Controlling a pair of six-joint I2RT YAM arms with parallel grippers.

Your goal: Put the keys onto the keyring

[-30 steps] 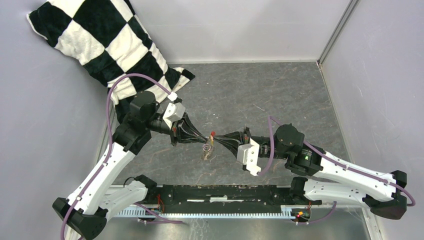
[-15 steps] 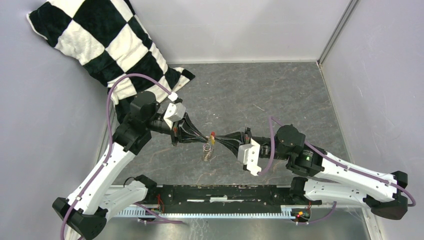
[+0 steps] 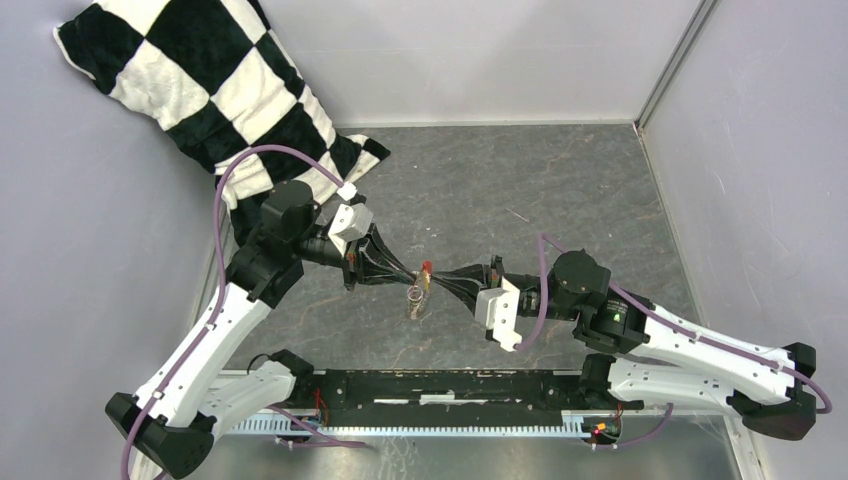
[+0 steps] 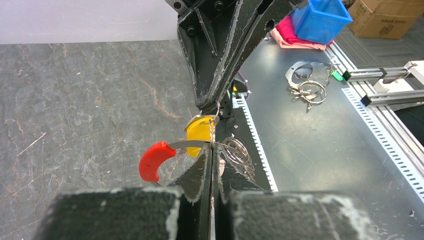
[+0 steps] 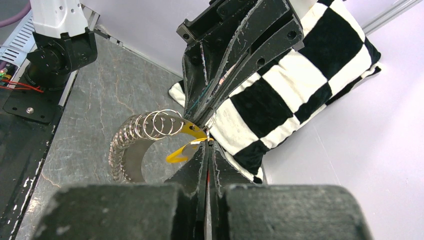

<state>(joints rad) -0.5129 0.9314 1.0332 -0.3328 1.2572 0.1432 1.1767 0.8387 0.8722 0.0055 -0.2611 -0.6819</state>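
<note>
With left gripper (image 4: 211,152) pinching the keyring (image 4: 156,161) and right gripper (image 5: 207,147) pinching the key (image 4: 199,131) beside it, I'd thread slowly.

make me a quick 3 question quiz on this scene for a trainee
1. True or false: the tiny yellow-headed key lies flat on the grey stone-look table.
2. What does the left end effector pinch? A) the thin silvery metal ring with a red sleeve; B) a screwdriver; C) nothing.
3. Fill in: the right end effector is ___ on the key.

Key
1. False: it is held up in the air, between the two end effectors.
2. A
3. shut
</note>
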